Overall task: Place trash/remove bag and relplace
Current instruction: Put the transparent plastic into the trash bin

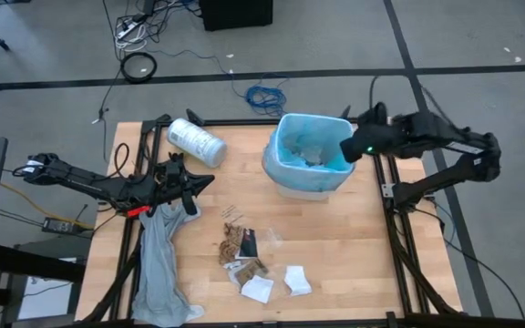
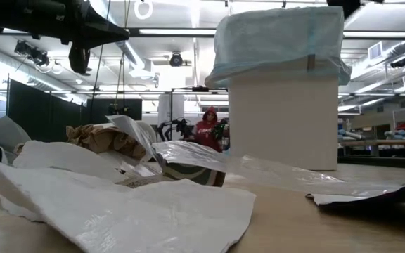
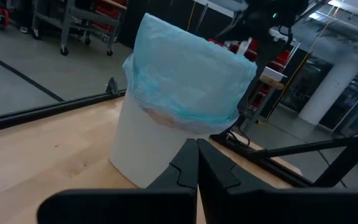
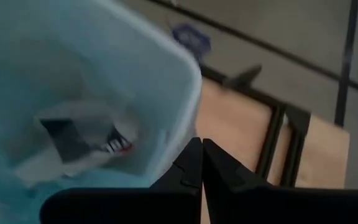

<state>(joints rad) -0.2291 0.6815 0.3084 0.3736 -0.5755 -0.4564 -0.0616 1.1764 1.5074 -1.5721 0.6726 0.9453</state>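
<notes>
Over the bag (image 1: 292, 138), right gripper (image 1: 346, 150) closed; print unreadable

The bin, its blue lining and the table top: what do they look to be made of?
The bin looks like smooth white plastic, matte and rigid, though that is a guess. The blue liner is thin, translucent plastic film: it crinkles and folds over the rim. The table looks like pale wood, with plank lines and grain.
</notes>
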